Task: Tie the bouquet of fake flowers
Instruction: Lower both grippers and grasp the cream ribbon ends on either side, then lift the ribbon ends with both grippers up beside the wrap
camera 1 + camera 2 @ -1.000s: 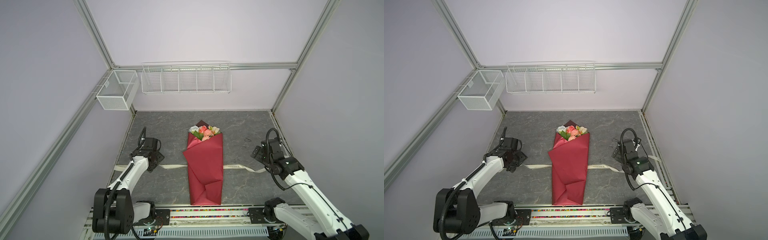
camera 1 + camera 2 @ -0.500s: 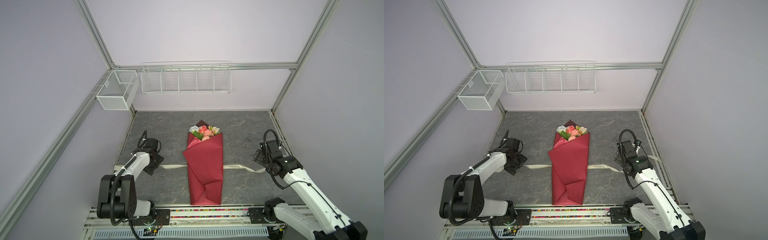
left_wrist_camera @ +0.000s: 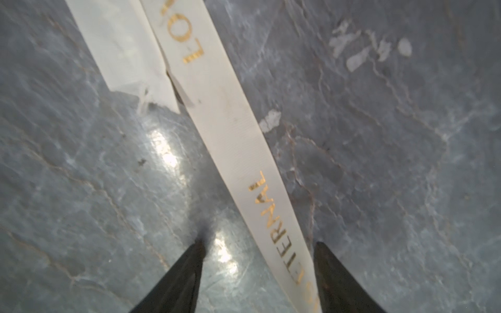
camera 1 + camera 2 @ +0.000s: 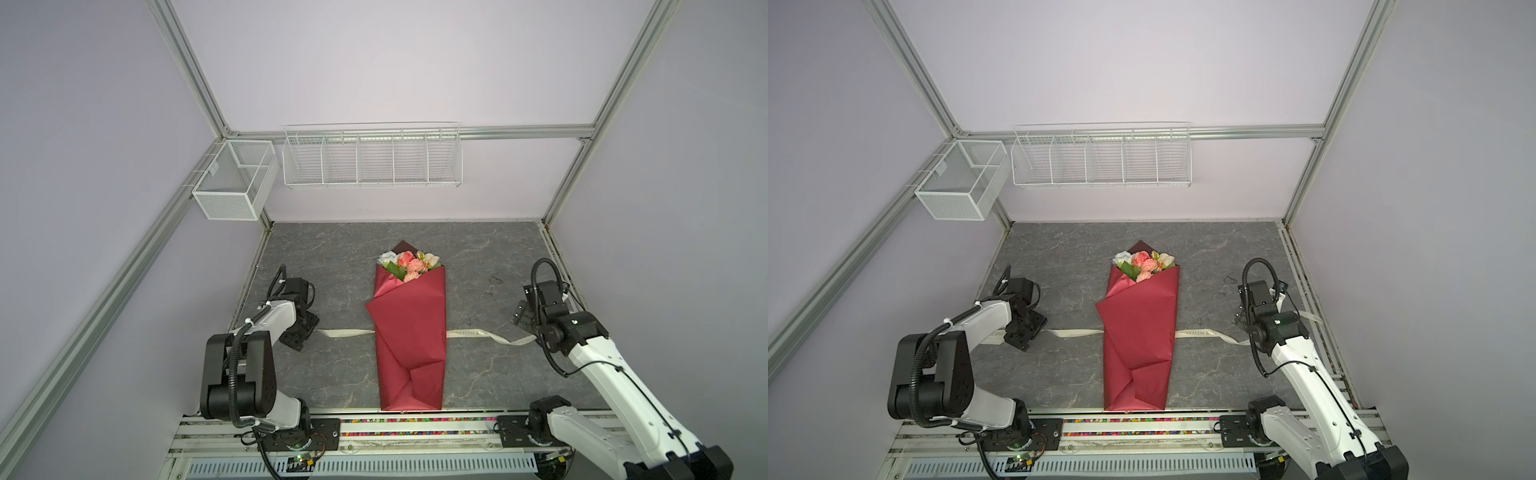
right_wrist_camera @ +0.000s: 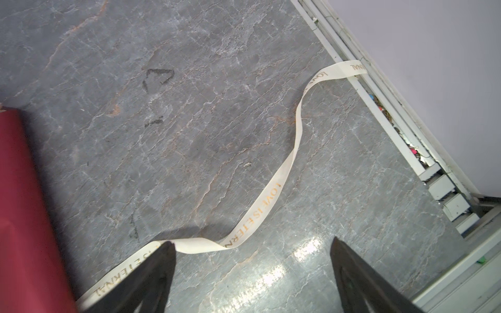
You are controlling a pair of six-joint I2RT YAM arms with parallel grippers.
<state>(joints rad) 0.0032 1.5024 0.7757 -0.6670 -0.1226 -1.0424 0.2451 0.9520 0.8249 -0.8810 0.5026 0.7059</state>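
Two tools flank the bouquet of fake flowers (image 4: 409,332), lying wrapped on the tabletop (image 4: 332,257) across the ribbon (image 4: 345,332) in both top views. Left wrist view: the left tool (image 3: 257,244) stands apart astride the ribbon; centre it before closing. Right wrist view: the right tool (image 5: 253,241) gapes wide, ribbon beside one jaw; side rail (image 5: 379,113) near, open room inward.

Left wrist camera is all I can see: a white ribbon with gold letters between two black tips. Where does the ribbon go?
Observer: The ribbon runs under the red-wrapped bouquet of fake flowers in the middle.
Operator: Does it come out the other side?
Observer: Yes, toward the right gripper, whose jaws stand open beside it.
Operator: Are the flowers tied yet?
Observer: No, nothing circles the bouquet.
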